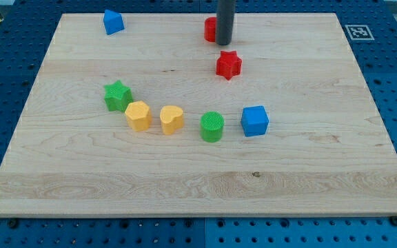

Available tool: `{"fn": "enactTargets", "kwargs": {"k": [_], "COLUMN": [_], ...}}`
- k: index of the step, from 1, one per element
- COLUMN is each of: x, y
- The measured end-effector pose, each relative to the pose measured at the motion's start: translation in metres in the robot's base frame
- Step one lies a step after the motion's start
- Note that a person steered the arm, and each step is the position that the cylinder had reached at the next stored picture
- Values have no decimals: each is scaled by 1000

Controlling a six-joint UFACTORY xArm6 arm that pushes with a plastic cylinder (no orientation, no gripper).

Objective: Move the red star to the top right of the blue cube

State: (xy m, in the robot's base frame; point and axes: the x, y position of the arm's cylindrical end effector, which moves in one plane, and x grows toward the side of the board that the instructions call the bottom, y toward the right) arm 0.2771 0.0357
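tip (pixel 224 43): just above red star (pixel 229 65), apart
fingers: none, bare rod, holding nothing
blue cube (pixel 255 120): below star, slightly right

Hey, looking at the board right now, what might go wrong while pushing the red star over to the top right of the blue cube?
My tip sits above the red star-shaped block, so a straight push downward would likely send it left of the blue cube-shaped block, toward the green cylinder block. A partly hidden red block sits right beside the rod and could get knocked as I reposition. The star's points may also make it spin off an off-centre push.
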Motion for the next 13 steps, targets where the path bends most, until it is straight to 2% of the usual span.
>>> {"fn": "enactTargets", "kwargs": {"k": [1,3,6,10,12,13], "x": [-13,-20,72,74,38,38], "y": [-20,-24,-48,-48,-48,-70]}}
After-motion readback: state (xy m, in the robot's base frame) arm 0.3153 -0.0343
